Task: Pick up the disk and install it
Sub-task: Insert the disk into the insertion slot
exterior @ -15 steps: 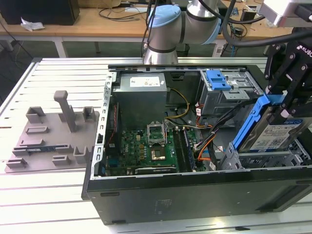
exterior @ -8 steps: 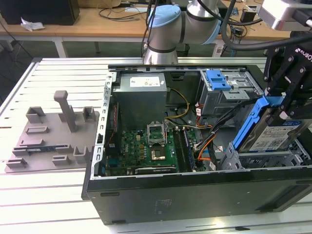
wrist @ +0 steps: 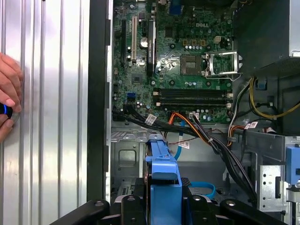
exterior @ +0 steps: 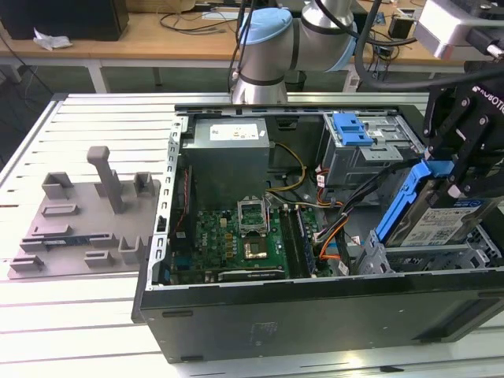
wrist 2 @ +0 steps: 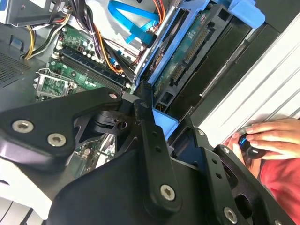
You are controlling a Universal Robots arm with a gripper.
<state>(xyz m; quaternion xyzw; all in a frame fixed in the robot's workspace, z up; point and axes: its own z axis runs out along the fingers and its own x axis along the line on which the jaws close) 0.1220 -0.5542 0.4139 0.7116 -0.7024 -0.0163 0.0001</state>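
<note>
The disk (exterior: pixel 442 222), silver-grey with a white-and-blue label and blue side rails, hangs tilted over the metal drive bay (exterior: pixel 376 258) at the open computer case's corner on the exterior view's right. My black gripper (exterior: pixel 455 179) is shut on its upper end. In the second wrist view the disk (wrist 2: pixel 187 51) shows its green circuit-board side, clamped in the gripper (wrist 2: pixel 176 136). In the first wrist view a blue rail of the disk (wrist: pixel 164 171) rises from the gripper (wrist: pixel 164 206) above the bay (wrist: pixel 125 154).
The case holds a motherboard (exterior: pixel 236 236), a grey power-supply box (exterior: pixel 228 153), a drive cage with a blue clip (exterior: pixel 352 128) and cable bundles (exterior: pixel 339 216). A grey fixture plate (exterior: pixel 87 213) lies at the exterior view's left. A person's hand (wrist 2: pixel 267 136) rests on the table beside the case.
</note>
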